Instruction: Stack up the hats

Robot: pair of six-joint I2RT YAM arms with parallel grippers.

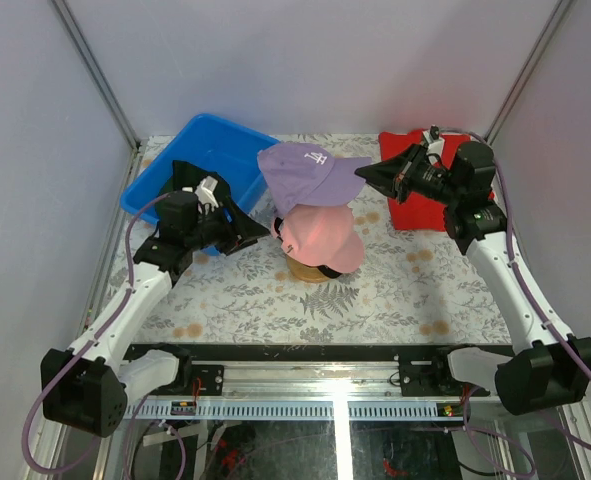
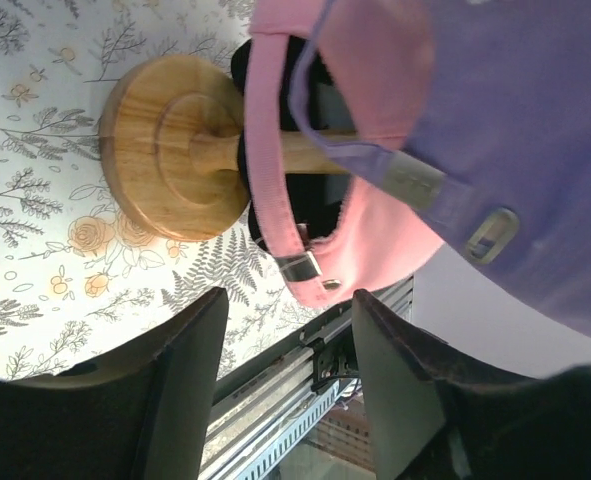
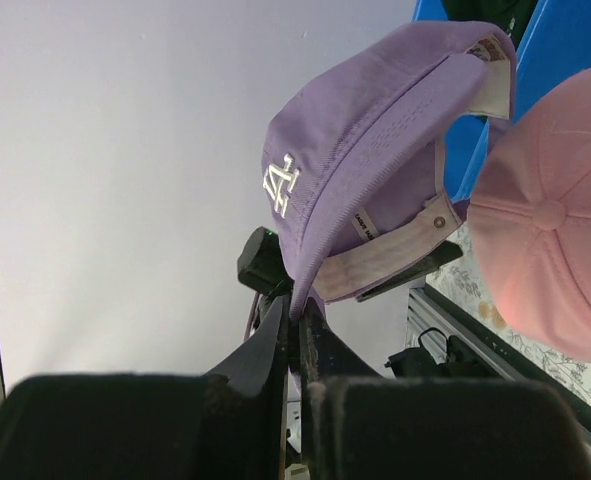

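Observation:
A pink hat (image 1: 320,238) sits on the round wooden stand (image 1: 308,270), with dark fabric (image 2: 315,195) showing under its rim. A lavender hat (image 1: 305,172) with a white emblem hangs in the air just behind and above it. My right gripper (image 1: 365,176) is shut on its brim; in the right wrist view the gripper (image 3: 298,325) pinches the brim edge of the lavender hat (image 3: 365,150), with the pink hat (image 3: 545,240) to the right. My left gripper (image 1: 260,232) is open just left of the stand. In the left wrist view that gripper (image 2: 290,335) has nothing between its fingers, below the pink hat (image 2: 375,235) and the lavender hat (image 2: 520,130).
A blue bin (image 1: 200,165) stands at the back left behind the left arm. A red cloth (image 1: 420,205) lies at the back right under the right arm. The wooden stand's base (image 2: 170,150) rests on the floral table cover (image 1: 375,300). A metal rail (image 1: 325,352) runs along the near edge.

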